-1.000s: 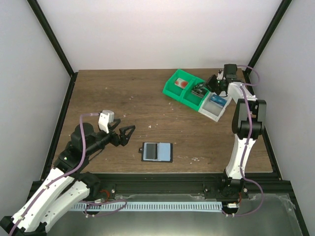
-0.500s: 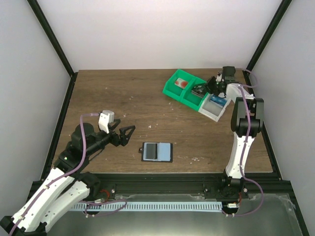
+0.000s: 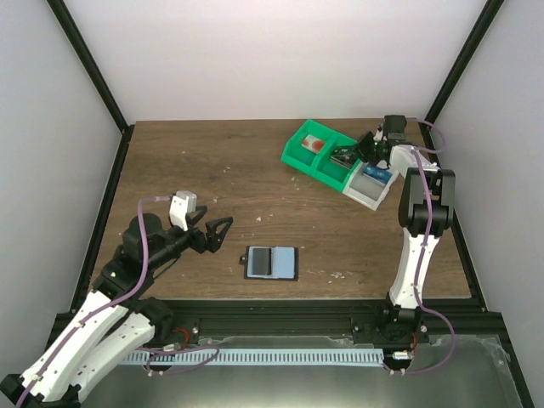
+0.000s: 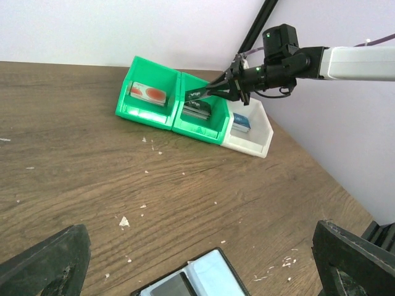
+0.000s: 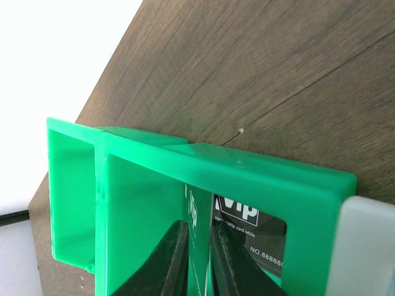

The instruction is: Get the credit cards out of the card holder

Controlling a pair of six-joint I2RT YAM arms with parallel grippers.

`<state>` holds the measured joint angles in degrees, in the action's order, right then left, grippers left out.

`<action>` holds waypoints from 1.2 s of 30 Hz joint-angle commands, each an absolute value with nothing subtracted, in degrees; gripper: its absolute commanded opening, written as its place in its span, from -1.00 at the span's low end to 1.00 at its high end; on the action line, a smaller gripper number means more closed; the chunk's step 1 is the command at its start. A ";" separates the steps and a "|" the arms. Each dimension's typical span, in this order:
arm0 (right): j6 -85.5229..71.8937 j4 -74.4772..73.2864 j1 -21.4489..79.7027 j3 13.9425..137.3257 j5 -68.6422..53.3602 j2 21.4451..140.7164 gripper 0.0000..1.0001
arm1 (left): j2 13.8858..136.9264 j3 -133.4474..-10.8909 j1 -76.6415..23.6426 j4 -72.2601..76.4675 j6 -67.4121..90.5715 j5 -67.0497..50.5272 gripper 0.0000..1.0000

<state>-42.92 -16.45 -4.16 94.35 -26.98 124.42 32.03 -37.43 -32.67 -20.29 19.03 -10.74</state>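
Black card (image 4: 199, 94) hangs pinched in right hand (image 4: 223, 85) over middle green bin (image 4: 196, 127); release likely comes next. Left hand (image 3: 223, 234) gapes near card holder (image 3: 272, 262).

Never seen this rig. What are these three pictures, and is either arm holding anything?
Two robot arms stand at the near edge of a wooden table. The overhead picture shows everything; the other two come from cameras on each wrist. The card holder lies open and flat near the arms. At the far right is a row of three bins, two green, one white, with cards inside. The left gripper is open and empty. The right gripper is over the middle bin with a dark card between its jaws; whether they grip it is unclear.
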 commanded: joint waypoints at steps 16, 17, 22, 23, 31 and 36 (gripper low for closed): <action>-47.59 -27.99 -4.74 98.50 -17.52 117.72 -0.50 | 32.80 -36.89 -32.61 -20.00 18.36 -9.81 1.00; -47.71 -28.71 -4.75 98.45 -17.35 117.09 -0.50 | 33.00 -36.91 -32.57 -20.03 18.42 -9.59 1.00; -46.40 -29.24 -4.36 94.81 -19.73 112.28 -0.50 | 35.83 -37.53 -32.60 -21.04 19.09 -8.29 1.00; -45.85 -29.04 -4.20 93.49 -20.17 110.80 -0.50 | 36.72 -37.79 -32.61 -21.42 19.38 -8.20 1.00; -36.77 -25.24 -0.47 78.24 -25.70 97.45 -0.49 | 43.87 -39.25 -32.61 -22.74 23.83 -10.92 1.00; -32.22 -22.60 3.76 67.62 -30.19 90.29 -0.48 | 46.57 -36.26 -32.59 -19.45 28.02 -15.40 0.92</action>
<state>-37.65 -24.73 0.47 73.38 -25.58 94.48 45.08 -37.98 -32.67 -22.11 24.14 -11.20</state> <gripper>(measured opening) 0.260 0.978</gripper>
